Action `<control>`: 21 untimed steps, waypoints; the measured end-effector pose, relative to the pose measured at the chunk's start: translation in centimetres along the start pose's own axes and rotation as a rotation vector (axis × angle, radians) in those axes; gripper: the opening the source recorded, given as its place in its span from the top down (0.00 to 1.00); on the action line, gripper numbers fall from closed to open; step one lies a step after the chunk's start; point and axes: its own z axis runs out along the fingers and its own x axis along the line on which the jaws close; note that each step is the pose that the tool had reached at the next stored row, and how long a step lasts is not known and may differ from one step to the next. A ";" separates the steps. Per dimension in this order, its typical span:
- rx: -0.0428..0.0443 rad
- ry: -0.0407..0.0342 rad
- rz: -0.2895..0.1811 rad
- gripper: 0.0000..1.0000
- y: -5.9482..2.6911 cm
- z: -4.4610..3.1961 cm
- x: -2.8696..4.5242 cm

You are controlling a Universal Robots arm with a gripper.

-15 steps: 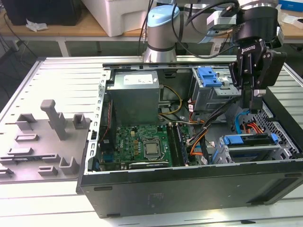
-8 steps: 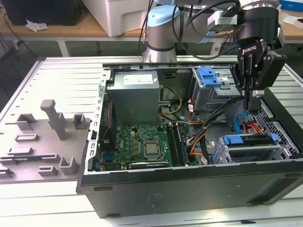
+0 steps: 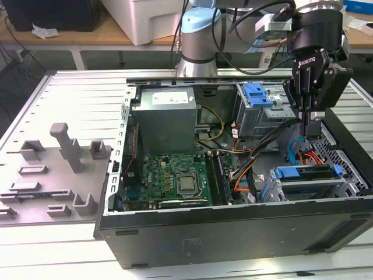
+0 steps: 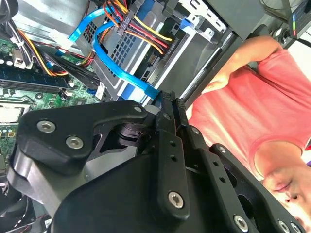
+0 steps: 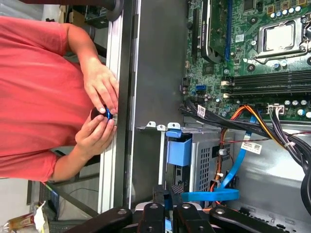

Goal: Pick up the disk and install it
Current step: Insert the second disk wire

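— What sits closest to the lens?

— The black metal two-finger gripper [image 4: 171, 100], whose knuckles and screw heads crowd both wrist views. Its fingers are pressed together; whether anything thin is caught between them cannot be told.

— And from the exterior view?

— The gripper [image 3: 310, 125] hangs tip-down over the open black tower computer case [image 3: 233, 233], toward the exterior view's right end, with its tips just inside the rim.

— Where is the disk?

— The rectangular silver hard drive with the blue plastic frame [image 3: 309, 185] lies in a perforated metal cage against the near wall of the case. It is below the gripper and apart from it.

— What is near the fingertips?

— A flat light-blue data cable [image 4: 121, 63] runs up to them, beside a bundle of red, yellow and black wires [image 4: 141, 29]. In the first wrist view the same cable [image 5: 228, 170] loops just ahead of the gripper [image 5: 167, 194].

— What else is in the case?

— A green motherboard [image 3: 175, 178] lies on its floor. A large grey metal box with a white sticker [image 3: 166, 116] stands behind it.

— Anything outside it?

— A grey moulded plastic fixture tray [image 3: 58, 169] lies on the ribbed metal table [image 3: 87, 93] at the exterior view's left. In the first wrist view a person in a red shirt [image 5: 34, 92] stands beside the case, both hands [image 5: 99, 87] closed around a small black-and-blue object [image 5: 105, 114].
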 end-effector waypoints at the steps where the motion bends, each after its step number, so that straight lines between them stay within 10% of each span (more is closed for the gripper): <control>1: 0.0000 0.0000 0.000 0.84 0.00 0.00 0.00; 4: 0.0006 -0.0097 0.000 0.84 0.00 0.01 -0.01; 8: 0.0032 -0.0489 0.000 0.84 0.02 0.28 0.30; 13: 0.0040 -0.0655 0.000 0.84 0.07 0.92 1.04; 18: 0.0074 -0.1205 0.001 0.84 0.11 1.41 1.63; 21: 0.0081 -0.1323 0.001 0.84 0.14 1.75 2.08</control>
